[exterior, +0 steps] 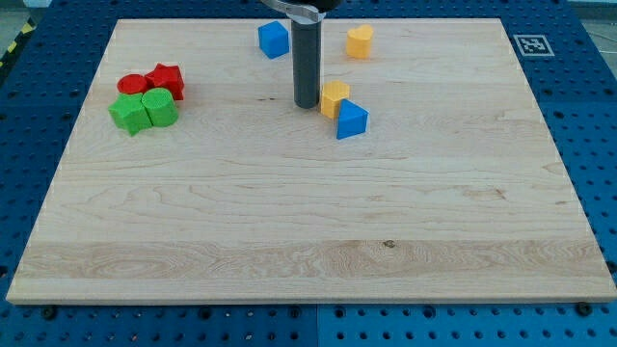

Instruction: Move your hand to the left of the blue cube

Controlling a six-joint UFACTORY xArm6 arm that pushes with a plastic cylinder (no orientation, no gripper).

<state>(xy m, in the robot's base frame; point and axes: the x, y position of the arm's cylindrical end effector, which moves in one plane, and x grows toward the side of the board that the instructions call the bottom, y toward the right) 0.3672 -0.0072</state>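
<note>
A straight dark cylindrical rod descends upright from the view's top centre, its upper end capped by a paler collar cut off at the frame edge. My tip (307, 104) rests low, its end meeting the surface beneath.

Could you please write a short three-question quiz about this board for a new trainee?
1. True or false: my tip touches the blue cube.
2. Which block lies nearest my tip? A) green cube B) yellow block beside the blue wedge-like block C) yellow block near the top edge
3. How many red blocks are at the view's left, and what lies just below them?

Key:
1. False; the tip stands below the cube and to its right, apart from it.
2. B
3. Two, a red cylinder and a red star-like block; two green blocks, one star-like.
</note>
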